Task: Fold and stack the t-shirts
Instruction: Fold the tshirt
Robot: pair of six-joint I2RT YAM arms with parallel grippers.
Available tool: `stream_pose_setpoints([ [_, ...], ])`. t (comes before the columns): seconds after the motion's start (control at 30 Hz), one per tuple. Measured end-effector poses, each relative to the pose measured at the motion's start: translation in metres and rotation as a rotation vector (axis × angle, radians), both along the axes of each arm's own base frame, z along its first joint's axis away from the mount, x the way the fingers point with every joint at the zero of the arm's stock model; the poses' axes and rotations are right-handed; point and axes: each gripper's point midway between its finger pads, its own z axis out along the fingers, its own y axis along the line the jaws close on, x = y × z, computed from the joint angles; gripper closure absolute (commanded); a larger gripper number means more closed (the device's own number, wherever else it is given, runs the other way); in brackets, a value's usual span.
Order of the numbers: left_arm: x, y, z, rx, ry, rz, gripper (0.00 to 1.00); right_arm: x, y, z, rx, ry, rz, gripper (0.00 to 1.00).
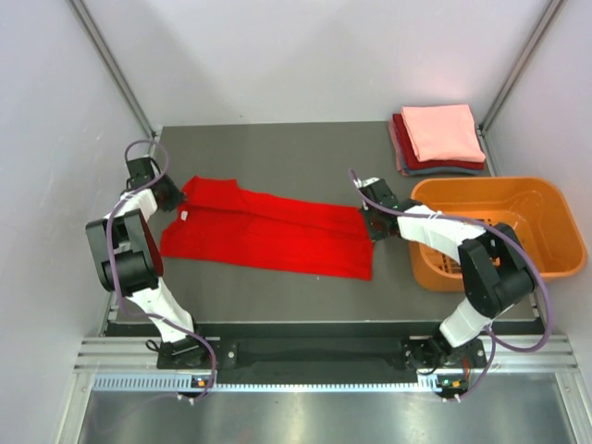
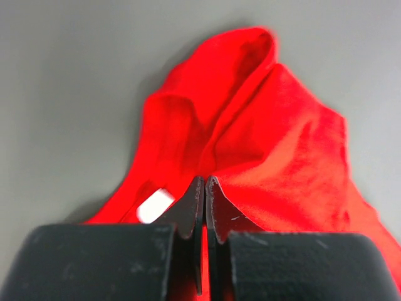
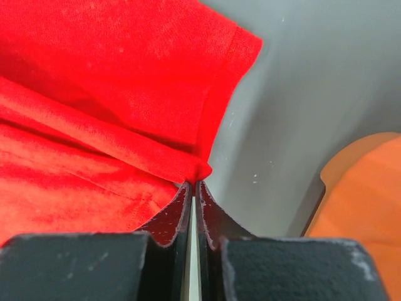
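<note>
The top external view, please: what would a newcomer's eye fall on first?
The bright red t-shirt lies across the middle of the table, pinched at each end by the left gripper and the right gripper. Next comes the folded stack at the far right corner, salmon-pink on top, with the orange basket nearer.

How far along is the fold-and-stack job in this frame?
Done: a folded stack, salmon-pink on top, sits far right on the table. In hand: the red t-shirt lies stretched between both shut grippers, left gripper at the collar end, right gripper at the hem. Left: finishing its folds and adding it to the stack.
</note>
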Motion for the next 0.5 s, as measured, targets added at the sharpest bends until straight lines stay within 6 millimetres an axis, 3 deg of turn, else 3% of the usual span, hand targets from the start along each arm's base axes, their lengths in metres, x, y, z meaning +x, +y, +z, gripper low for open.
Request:
stream_pose_setpoints([
  [0.07, -0.008, 0.003, -0.008, 0.011, 0.040, 0.026, 0.93, -0.001, 0.001, 0.000, 0.002, 0.000, 0.001, 0.90],
  [0.1, -0.014, 0.005, -0.013, 0.017, 0.065, 0.041, 0.81, -0.002, 0.002, 0.000, 0.001, 0.003, 0.001, 0.87],
  [0.17, -0.025, 0.010, -0.021, 0.032, 0.125, 0.076, 0.75, -0.006, 0.002, 0.001, -0.002, 0.014, 0.003, 0.77],
  [0.27, -0.039, 0.022, -0.023, 0.087, 0.202, 0.136, 0.71, -0.014, -0.002, 0.007, -0.010, 0.035, 0.002, 0.74],
  [0.4, -0.031, 0.026, 0.007, 0.158, 0.180, 0.151, 0.69, -0.006, 0.006, 0.029, 0.027, 0.003, -0.001, 0.76],
  [0.5, -0.009, -0.010, 0.039, 0.169, 0.075, 0.044, 0.69, 0.005, 0.019, 0.042, 0.076, -0.031, 0.009, 0.79],
])
